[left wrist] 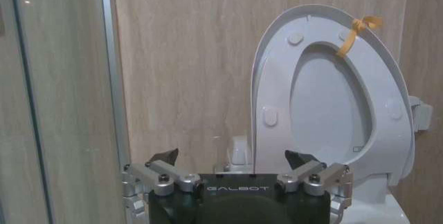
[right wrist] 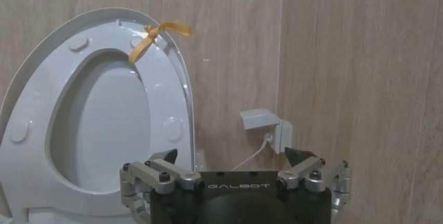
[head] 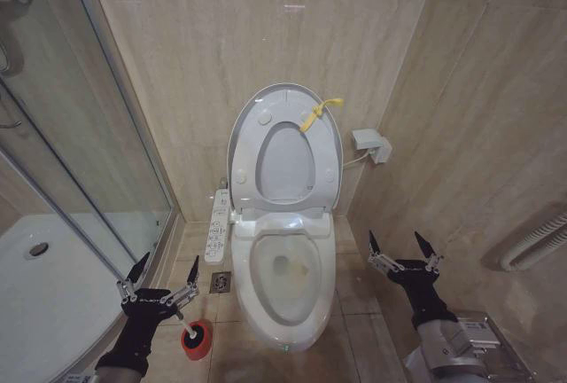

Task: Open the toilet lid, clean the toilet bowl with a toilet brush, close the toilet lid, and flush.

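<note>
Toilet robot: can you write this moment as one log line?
toilet lid: up | toilet brush: in holder | left gripper: open, above brush | right gripper: open, idle

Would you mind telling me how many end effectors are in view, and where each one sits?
2. The left end effector hovers open above the toilet brush in its red holder on the floor, left of the toilet bowl. The right end effector is open, right of the bowl.

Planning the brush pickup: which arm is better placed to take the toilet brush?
Left, probably. The left gripper hangs open just above the toilet brush beside the bowl; the right gripper is across the toilet.
</note>
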Tool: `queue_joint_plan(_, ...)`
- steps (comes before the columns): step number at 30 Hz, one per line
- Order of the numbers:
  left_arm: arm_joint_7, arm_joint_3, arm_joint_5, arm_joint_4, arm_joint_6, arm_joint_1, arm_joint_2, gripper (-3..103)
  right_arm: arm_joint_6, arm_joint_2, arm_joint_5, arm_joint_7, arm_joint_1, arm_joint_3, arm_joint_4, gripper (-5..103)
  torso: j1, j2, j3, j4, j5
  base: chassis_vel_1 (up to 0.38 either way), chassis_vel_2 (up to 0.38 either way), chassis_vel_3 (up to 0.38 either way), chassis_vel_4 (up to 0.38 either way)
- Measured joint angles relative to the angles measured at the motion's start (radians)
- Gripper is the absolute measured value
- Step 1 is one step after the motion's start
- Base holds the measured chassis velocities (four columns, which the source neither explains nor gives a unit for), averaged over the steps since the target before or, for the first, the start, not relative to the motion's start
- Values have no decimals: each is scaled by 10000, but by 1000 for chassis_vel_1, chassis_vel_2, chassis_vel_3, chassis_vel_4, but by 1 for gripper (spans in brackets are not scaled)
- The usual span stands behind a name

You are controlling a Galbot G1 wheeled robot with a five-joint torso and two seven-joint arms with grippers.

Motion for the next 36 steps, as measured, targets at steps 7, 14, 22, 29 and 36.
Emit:
queue_joint_plan(7, 0, 0, 0, 0, 0, 0, 0, 100, 0, 0, 1, 0, 0, 0, -3, 100, 0, 0, 0, 0, 0, 0, 0, 0, 0)
queue_joint_plan(14, 0, 0, 0, 0, 0, 0, 0, 100, 0, 0, 3, 0, 1, 0, -4, 100, 0, 0, 0, 0, 0, 0, 0, 0, 0)
queue_joint_plan(22, 0, 0, 0, 0, 0, 0, 0, 100, 0, -1, 4, 1, 1, 0, -3, 100, 0, 0, 0, 0, 0, 0, 0, 0, 0)
queue_joint_plan(29, 0, 0, 0, 0, 0, 0, 0, 100, 0, -1, 3, 0, 1, 0, -3, 100, 0, 0, 0, 0, 0, 0, 0, 0, 0)
queue_joint_plan(36, 0, 0, 0, 0, 0, 0, 0, 100, 0, 0, 3, 0, 1, 0, -3, 100, 0, 0, 0, 0, 0, 0, 0, 0, 0)
